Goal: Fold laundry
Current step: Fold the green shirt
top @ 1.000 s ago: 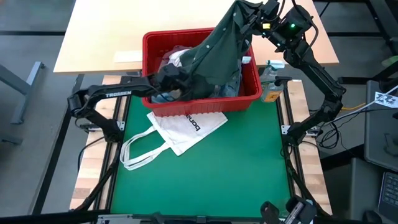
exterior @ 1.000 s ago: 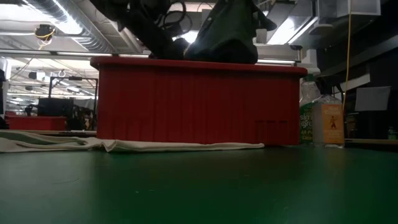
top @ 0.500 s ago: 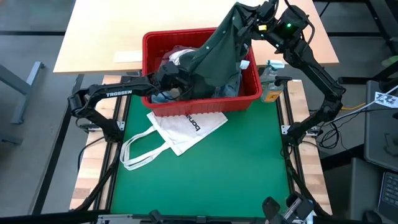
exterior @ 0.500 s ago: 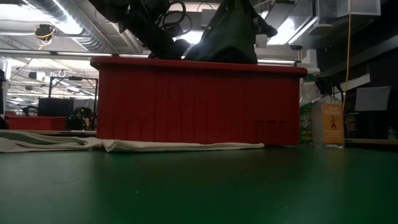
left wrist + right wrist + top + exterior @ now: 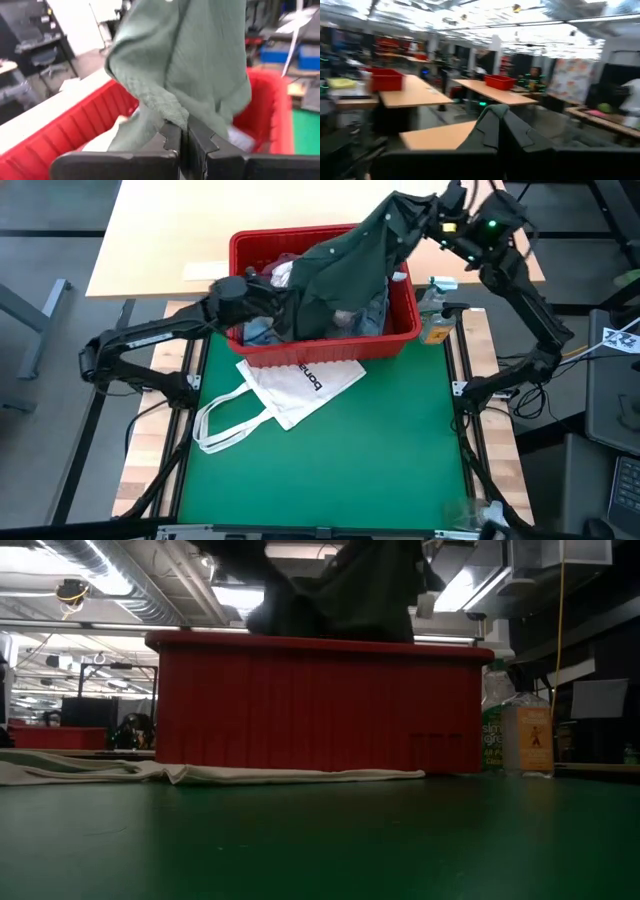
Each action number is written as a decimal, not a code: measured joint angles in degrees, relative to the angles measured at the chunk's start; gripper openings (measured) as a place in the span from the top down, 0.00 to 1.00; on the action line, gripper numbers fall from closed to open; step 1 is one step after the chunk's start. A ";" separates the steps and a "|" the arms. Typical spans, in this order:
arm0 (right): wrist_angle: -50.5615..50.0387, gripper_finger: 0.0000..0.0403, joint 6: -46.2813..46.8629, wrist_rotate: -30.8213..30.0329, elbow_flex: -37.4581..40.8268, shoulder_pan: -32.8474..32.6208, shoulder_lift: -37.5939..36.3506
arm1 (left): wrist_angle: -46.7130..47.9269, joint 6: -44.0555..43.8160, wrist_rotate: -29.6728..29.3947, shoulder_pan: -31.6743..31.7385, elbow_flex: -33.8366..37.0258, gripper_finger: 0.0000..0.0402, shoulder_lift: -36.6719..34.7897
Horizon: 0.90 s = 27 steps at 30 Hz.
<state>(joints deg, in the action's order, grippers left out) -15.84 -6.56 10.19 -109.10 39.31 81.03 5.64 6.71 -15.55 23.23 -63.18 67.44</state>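
A dark green top [image 5: 345, 270] hangs stretched over the red basket [image 5: 330, 348] between my two grippers. My right gripper [image 5: 418, 208] is high above the basket's far right corner, shut on the top's upper end. My left gripper [image 5: 282, 292] is over the basket's left half, shut on the top's lower part. The low view shows the top [image 5: 350, 590] above the basket's rim [image 5: 320, 640]. Other laundry lies in the basket: light blue denim [image 5: 375, 310] and pale pieces [image 5: 285, 270]. My left gripper pinches a bunched fold of the green top's lower part [image 5: 172, 116] between its two fingers [image 5: 172, 140], which come in roughly level from the table's left. The cloth rises from the fingers, lifted above the basket. My right gripper pinches a small peak of the top's upper end [image 5: 494, 112] between its shut fingers [image 5: 520, 132]. The top hangs down from there toward the basket.
A white tote bag [image 5: 300, 385] with black lettering lies flat on the green mat [image 5: 380, 450] just in front of the basket. Bottles [image 5: 435, 315] stand by the basket's right side. A pale wooden table [image 5: 160, 230] lies behind the basket.
My left gripper has risen out of the basket and shut on the green top's lower part. My right gripper has shifted a little toward the table's right with the upper end. The top now spans between them, more spread out than before.
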 joint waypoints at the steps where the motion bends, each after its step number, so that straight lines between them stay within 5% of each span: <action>1: -0.43 0.99 0.95 1.75 0.02 0.00 -0.68 | -0.03 0.25 0.00 -0.57 0.00 1.00 -1.28; 8: -0.74 0.99 8.03 11.83 0.02 0.00 -6.87 | -0.04 5.72 0.00 -5.28 0.00 1.00 -9.45; 15: -6.58 0.99 12.08 14.28 -0.09 0.03 -11.79 | 3.98 7.16 -0.05 -8.01 0.00 1.00 -16.06; 27: -27.16 0.99 1.18 -1.21 -0.02 0.09 -5.52 | 16.66 6.98 -6.49 -8.62 0.00 1.00 -11.75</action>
<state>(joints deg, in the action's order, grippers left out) -42.99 -5.38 8.98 -109.12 39.40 75.51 22.30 13.69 -22.04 14.61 -63.18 55.68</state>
